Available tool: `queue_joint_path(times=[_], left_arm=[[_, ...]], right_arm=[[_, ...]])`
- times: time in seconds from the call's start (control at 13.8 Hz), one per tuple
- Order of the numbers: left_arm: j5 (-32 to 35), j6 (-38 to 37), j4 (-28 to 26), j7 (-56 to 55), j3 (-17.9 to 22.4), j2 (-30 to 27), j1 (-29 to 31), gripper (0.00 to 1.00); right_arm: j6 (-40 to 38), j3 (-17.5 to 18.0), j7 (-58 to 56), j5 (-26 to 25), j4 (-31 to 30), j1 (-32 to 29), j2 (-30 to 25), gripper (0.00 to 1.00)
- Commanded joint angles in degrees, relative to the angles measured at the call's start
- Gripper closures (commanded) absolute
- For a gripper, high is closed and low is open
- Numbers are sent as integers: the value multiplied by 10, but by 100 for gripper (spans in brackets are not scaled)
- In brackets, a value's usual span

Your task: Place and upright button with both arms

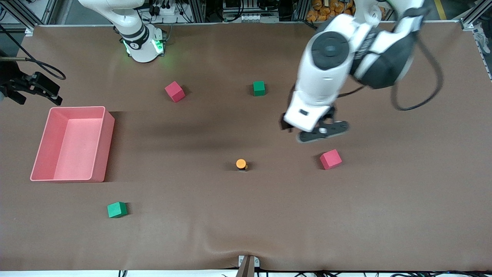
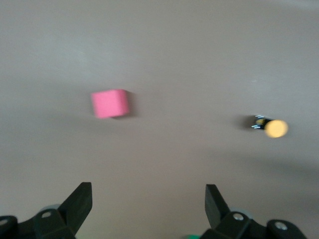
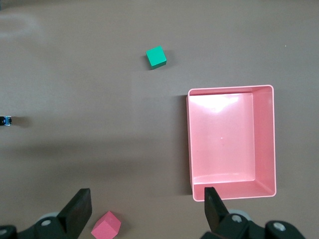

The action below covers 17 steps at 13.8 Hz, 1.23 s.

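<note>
Take the orange-capped button (image 1: 241,164) as the centre of the dial, twelve o'clock pointing at the robots' bases. It sits near the middle of the desk (image 1: 246,231). Its orange cap faces up over the dark body, so it reads as upright and set down. That is how the task wants it, though one look can't say who stood it there. Nothing touches it, and it has bare desk all round.

Up at two o'clock, the left end effector (image 1: 321,130) hangs over the desk with its fingers (image 2: 75,206) spread wide and nothing between them. It is above the stretch just bases-side of the red cube (image 1: 330,159), which lies at three o'clock. From the left wrist view, cube and button both sit ahead of the open jaws. That spread would suit either a let-go or a reach; I can't tell which.

The right arm waits. Its end effector (image 3: 147,206) shows at the left edge of the front view, also wide open and holding nothing. It is high enough to take in the pink bin (image 1: 73,144) at nine o'clock. It looks parked clear so the desk's middle stays free.

The other blocks lie well apart from the button and in nobody's way:
- The green cube (image 1: 259,88) is at about half past twelve.
- The second red cube (image 1: 175,91) is at eleven.
- The second green cube (image 1: 117,209) is at eight.
</note>
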Motion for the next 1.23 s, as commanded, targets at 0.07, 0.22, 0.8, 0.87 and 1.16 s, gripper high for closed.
queue_joint_path(times=[0.07,0.22,0.8,0.87,1.16], left_arm=[[-24,-24,-72,126,-7,-91,93,0],[-43,-20,-106,203,-7,-130,147,0],[-80,66,-245,314,-5,-247,246,0],[-80,76,-253,321,-3,-257,246,0],[-80,62,-227,355,2,-254,264,0]], right_arm=[[-7,0,-3,-5,11,1,6,0],[-7,0,-4,-4,11,1,6,0],[-7,0,-4,-4,11,1,6,0],[-7,0,-4,-4,11,1,6,0],[-7,0,-4,-4,11,1,6,0]])
